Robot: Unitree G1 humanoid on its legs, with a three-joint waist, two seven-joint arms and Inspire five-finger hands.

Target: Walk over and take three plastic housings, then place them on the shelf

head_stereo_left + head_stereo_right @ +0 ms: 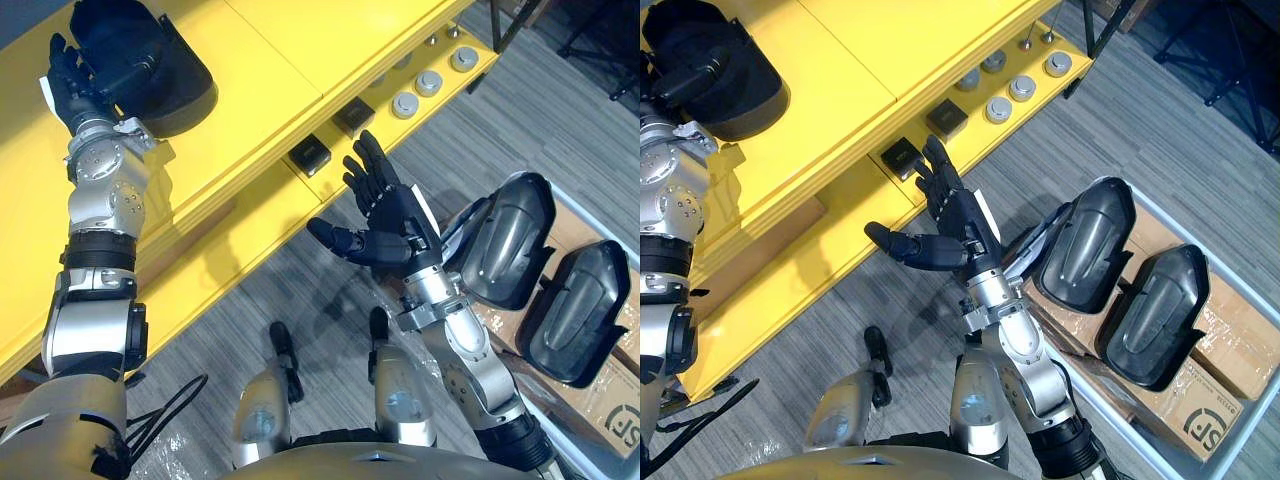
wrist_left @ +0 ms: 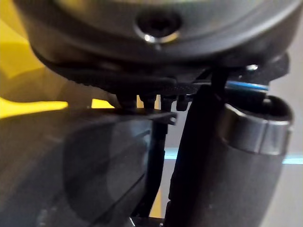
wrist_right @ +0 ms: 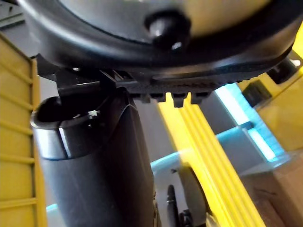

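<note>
A black plastic housing (image 1: 150, 60) lies on the top of the yellow shelf (image 1: 290, 60) at the far left. My left hand (image 1: 68, 85) is open at its near rim, with the thumb pressed against the shell (image 2: 85, 170) in the left wrist view. My right hand (image 1: 385, 225) hovers open over the floor in front of the shelf, palm inward and fingers spread, holding nothing. Two more black housings (image 1: 512, 238) (image 1: 582, 310) lie side by side in a bin to my right, just beyond the right hand.
The bin (image 1: 1160, 440) has a pale rim and cardboard boxes (image 1: 1230, 350) under the housings. On the shelf's lower ledge sit several silver round parts (image 1: 430, 82) and two small black blocks (image 1: 310, 155). Grey floor (image 1: 300, 290) lies between shelf and bin.
</note>
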